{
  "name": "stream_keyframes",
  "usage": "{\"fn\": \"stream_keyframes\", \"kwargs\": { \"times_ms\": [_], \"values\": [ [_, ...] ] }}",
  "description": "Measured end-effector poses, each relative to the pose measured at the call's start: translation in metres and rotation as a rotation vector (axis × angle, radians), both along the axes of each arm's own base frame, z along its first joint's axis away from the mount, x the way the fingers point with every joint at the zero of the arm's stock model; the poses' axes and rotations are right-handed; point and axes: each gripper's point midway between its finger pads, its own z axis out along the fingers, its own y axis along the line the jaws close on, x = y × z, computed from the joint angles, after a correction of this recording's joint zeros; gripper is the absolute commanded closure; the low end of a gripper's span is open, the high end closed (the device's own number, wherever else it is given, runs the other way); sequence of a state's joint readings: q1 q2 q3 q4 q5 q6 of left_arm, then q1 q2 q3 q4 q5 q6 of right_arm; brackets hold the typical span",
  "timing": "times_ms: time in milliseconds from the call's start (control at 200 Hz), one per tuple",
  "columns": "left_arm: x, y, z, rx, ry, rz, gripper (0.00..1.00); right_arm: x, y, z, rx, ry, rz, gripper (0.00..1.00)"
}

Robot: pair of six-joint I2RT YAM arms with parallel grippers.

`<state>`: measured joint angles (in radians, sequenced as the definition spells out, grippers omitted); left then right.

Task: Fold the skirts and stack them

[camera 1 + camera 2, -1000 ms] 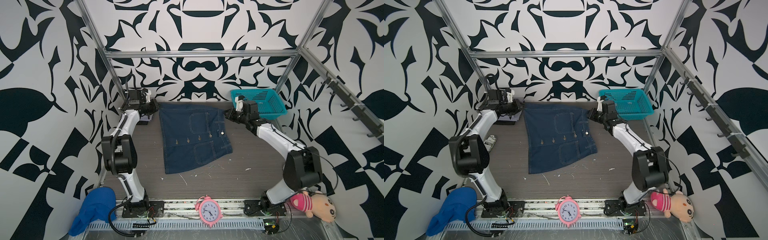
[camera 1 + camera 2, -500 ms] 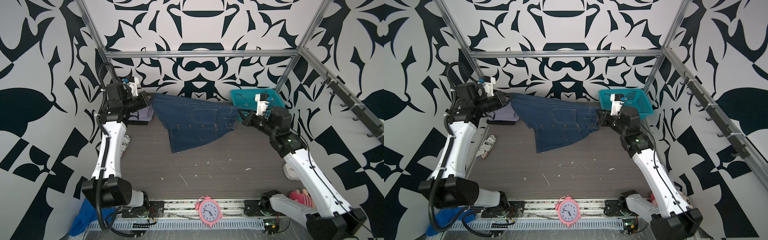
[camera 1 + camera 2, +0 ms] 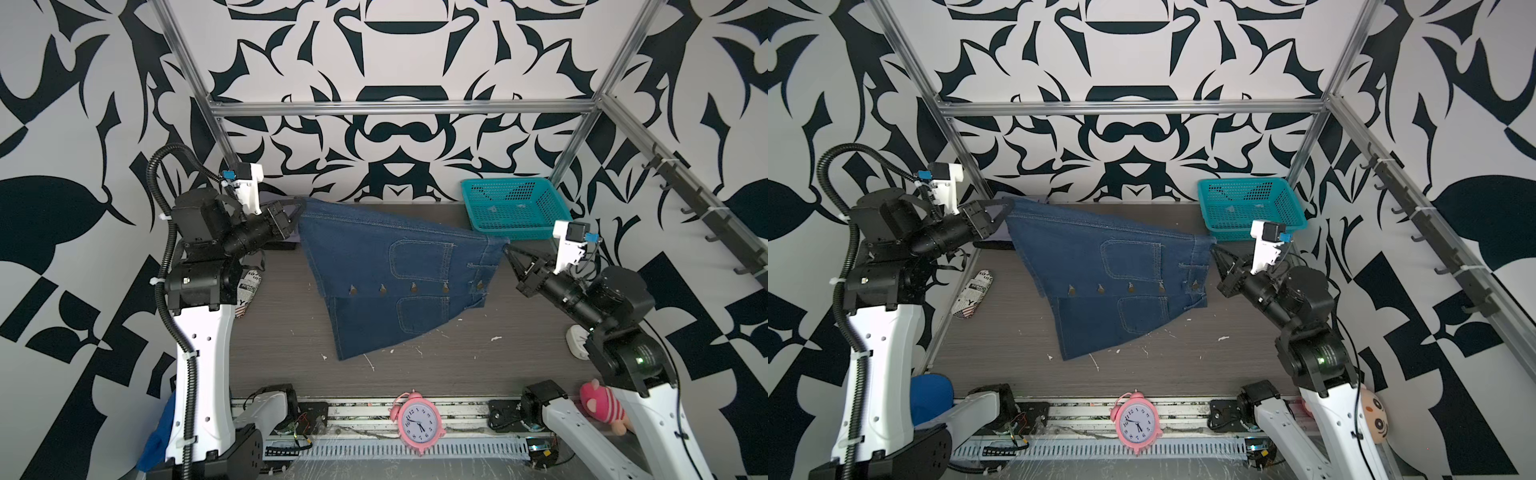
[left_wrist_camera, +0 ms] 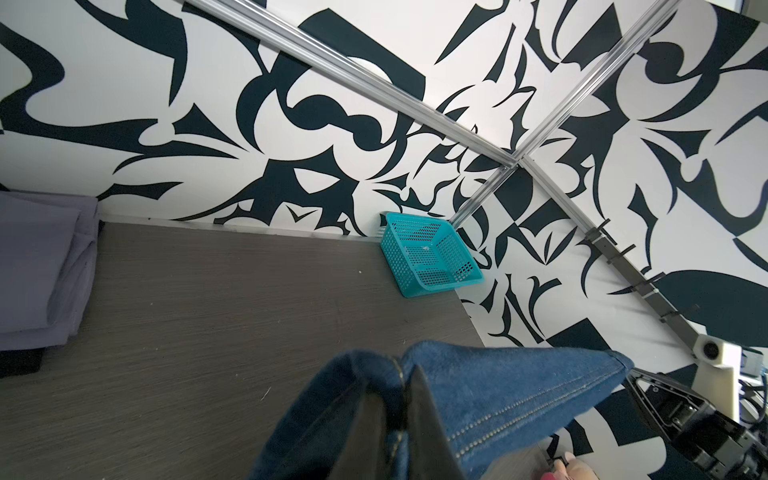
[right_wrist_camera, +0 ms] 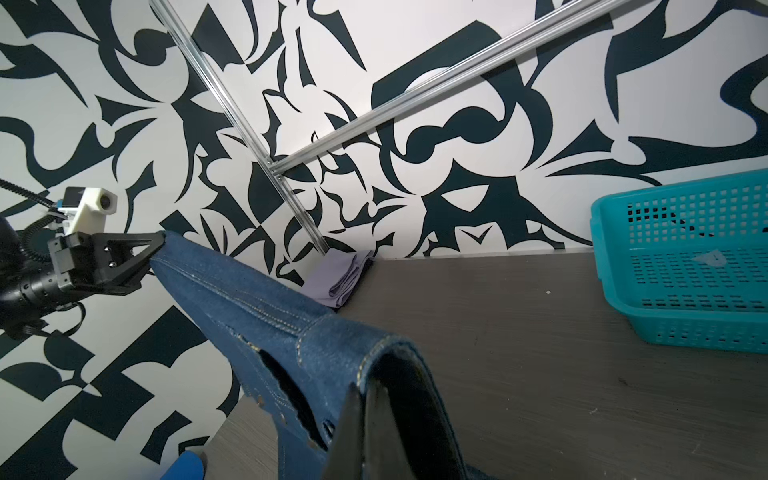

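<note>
Denim skirt (image 3: 374,257) was held lower a second ago. It is now lifted and stretched between left claw (image 3: 300,205) and right claw (image 3: 506,246), each pinched shut on a top corner, hem dangling below. Likely mid-fold. Count: one denim skirt, one folded lavender skirt (image 4: 41,266) behind left claw, one basket (image 3: 515,235), two claws.

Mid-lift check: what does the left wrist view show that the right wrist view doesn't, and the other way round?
Left wrist only: the right gripper, fingers shut on the far end of the denim skirt. Right wrist only: the left gripper, shut on the opposite corner, and a scrap of bright blue cloth. Both: the skirt stretched between the arms, the folded lavender skirt on the table by the back wall, and the teal basket.
</note>
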<state>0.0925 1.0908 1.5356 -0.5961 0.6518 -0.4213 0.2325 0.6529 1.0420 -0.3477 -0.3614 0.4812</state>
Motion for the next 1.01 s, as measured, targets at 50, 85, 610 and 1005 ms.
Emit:
{"fn": "stream_keyframes", "kwargs": {
  "times_ms": [50,85,610,1005],
  "values": [
    [0.003,0.0,-0.001,0.002,0.003,0.0,1.0,0.004,0.0,-0.002,-0.004,0.007,-0.007,1.0],
    [0.009,0.001,-0.003,0.004,0.011,-0.001,1.0,0.011,0.0,-0.007,-0.01,0.026,-0.018,1.0],
    [0.346,0.048,-0.256,0.064,0.388,0.056,0.01,0.325,0.032,-0.219,-0.173,0.52,-0.222,0.36],
    [0.222,0.022,-0.197,0.208,0.316,0.138,0.25,0.282,0.084,-0.168,-0.191,0.403,-0.072,0.95]
  ]
}}
